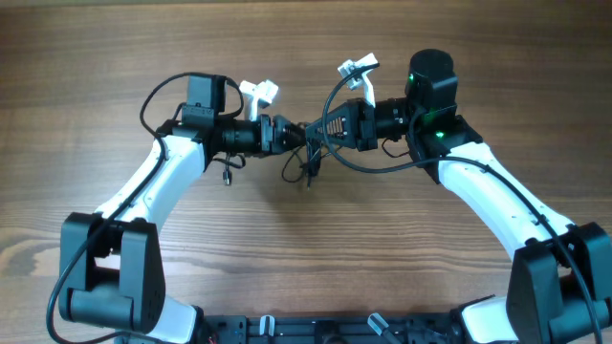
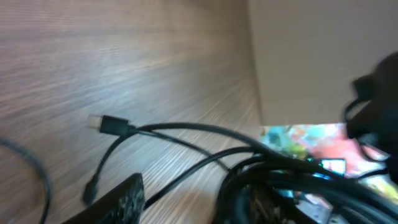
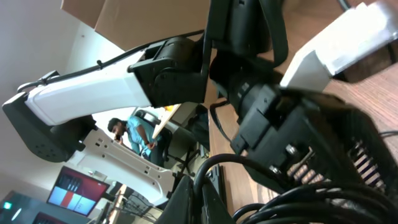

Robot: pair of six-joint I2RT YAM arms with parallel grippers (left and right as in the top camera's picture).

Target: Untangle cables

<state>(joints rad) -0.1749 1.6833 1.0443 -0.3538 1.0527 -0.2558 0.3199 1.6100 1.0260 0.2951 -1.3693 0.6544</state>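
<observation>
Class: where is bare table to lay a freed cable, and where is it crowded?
Crowded: the middle, where left gripper and right gripper meet at the cables. Bare: the table beyond them, and the near patch between left arm and right arm.

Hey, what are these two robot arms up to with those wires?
The left arm and right arm meet above the wooden table, with a loose tangle of thin black cables hanging between them. The right jaws are shut, apparently pinching the bundle; whether the left jaws grip it is unclear. Nothing is untangled yet.
</observation>
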